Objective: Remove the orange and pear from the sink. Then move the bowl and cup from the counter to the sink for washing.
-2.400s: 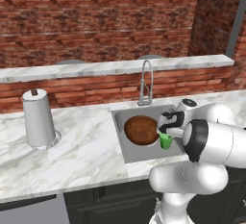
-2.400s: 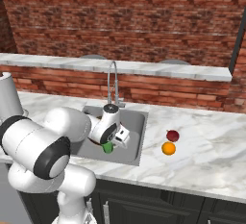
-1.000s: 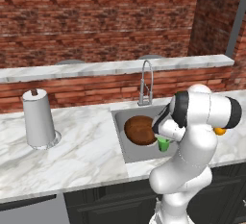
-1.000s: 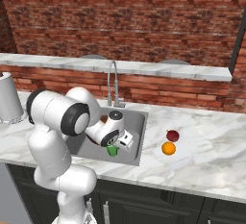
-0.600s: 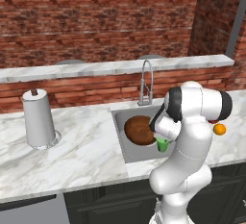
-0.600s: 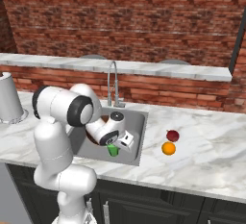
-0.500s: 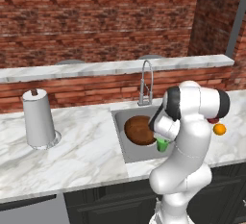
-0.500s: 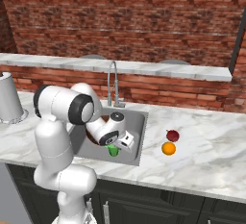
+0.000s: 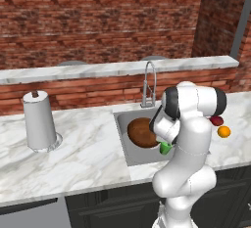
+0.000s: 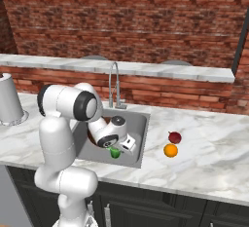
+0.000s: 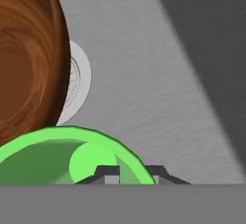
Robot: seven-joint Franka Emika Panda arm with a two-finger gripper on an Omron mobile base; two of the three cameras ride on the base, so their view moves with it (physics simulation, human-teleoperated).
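- The sink is set into the tabletop, with the tap behind it.
- The bowl lies in the sink, partly over the drain.
- The cup sits in the sink, just beside the bowl.
- The pear and the orange rest on the tabletop right of the sink, the pear behind the orange.
- A paper towel roll stands on the tabletop, well left of the sink.
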